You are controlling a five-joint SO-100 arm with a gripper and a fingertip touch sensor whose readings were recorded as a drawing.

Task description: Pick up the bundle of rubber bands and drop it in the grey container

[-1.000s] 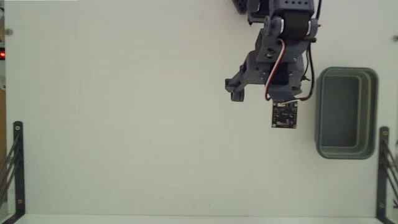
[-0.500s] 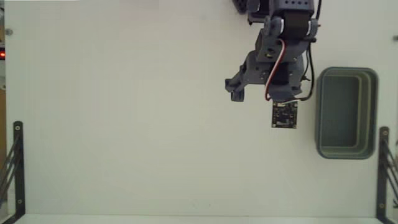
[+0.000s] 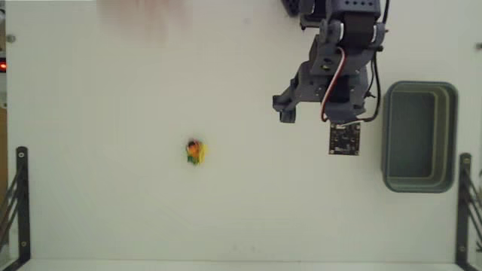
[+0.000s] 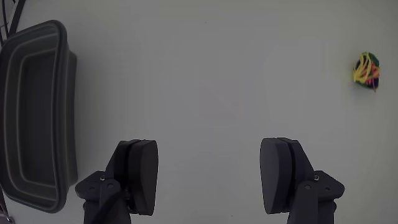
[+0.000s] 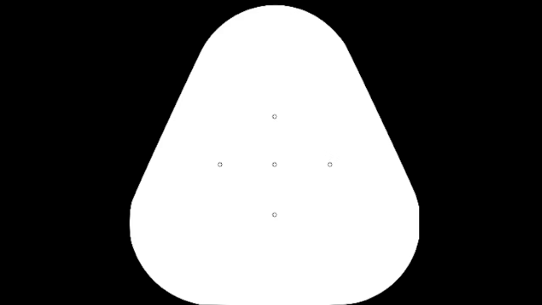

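Since the frame half a second back, the bundle of rubber bands [image 3: 196,151] has appeared on the white table [image 3: 113,211]; that spot was bare before. Arm and tub read unchanged between the frames.

Fixed view: bundle lies left of centre, mostly yellow with a red-orange spot on top and some green. It rests alone on the table, touching nothing. The arm [image 3: 339,60] enters from the upper edge, right of centre, and reaches downward in the frame. The gripper [image 3: 316,120] hangs at its lower end; from this angle finger spacing cannot be judged. A small black circuit board [image 3: 344,138] sits at the arm's lower tip. The grey container [image 3: 419,136] stands at the right side of the frame, just beside the arm, long axis vertical, interior showing nothing inside. Bundle is well apart from the gripper, off to its left, and further still from the container.

Wrist view: two dark fingers [image 4: 142,174] rise from the lower edge, spread wide, bare table between them, nothing held. Gripper midpoint [image 4: 211,168] sits low centre. Bundle [image 4: 366,71] is in the upper right, outside the gap, beyond the right-hand finger and above it. Container [image 4: 37,118] fills the left edge, beside the left-hand finger.
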